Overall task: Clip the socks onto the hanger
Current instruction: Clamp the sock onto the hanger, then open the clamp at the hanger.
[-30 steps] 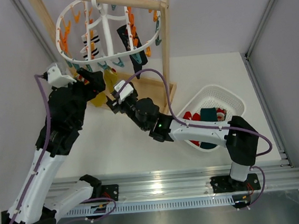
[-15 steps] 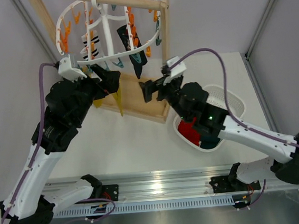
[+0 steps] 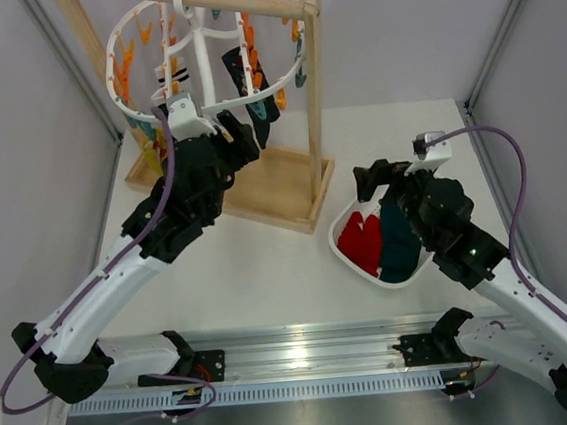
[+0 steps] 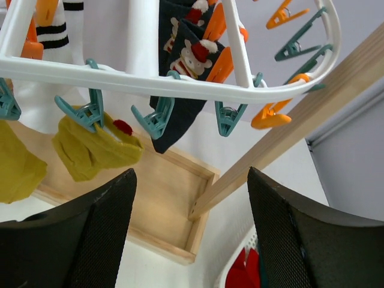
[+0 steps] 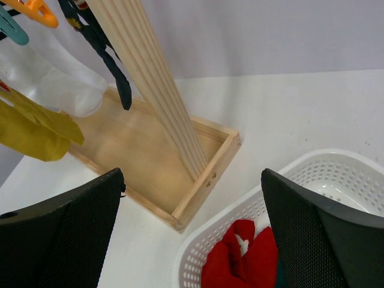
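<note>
The white oval hanger hangs from the wooden rack, with orange and teal pegs. The left wrist view shows its ring with yellow socks held by teal pegs, a navy patterned sock and a white black-striped sock clipped on. My left gripper is open and empty just below the ring's front edge. My right gripper is open and empty above the basket's left side. A red sock and a teal sock lie in the basket; the red one also shows in the right wrist view.
The white perforated basket sits right of the rack, partly under my right arm. The wooden rack's tray base and upright post stand between the arms. Metal frame rails run along both sides of the table.
My right arm has swung right, away from the rack, to above the basket. My left gripper has moved right along the hanger's front, leaving the yellow sock hanging.
</note>
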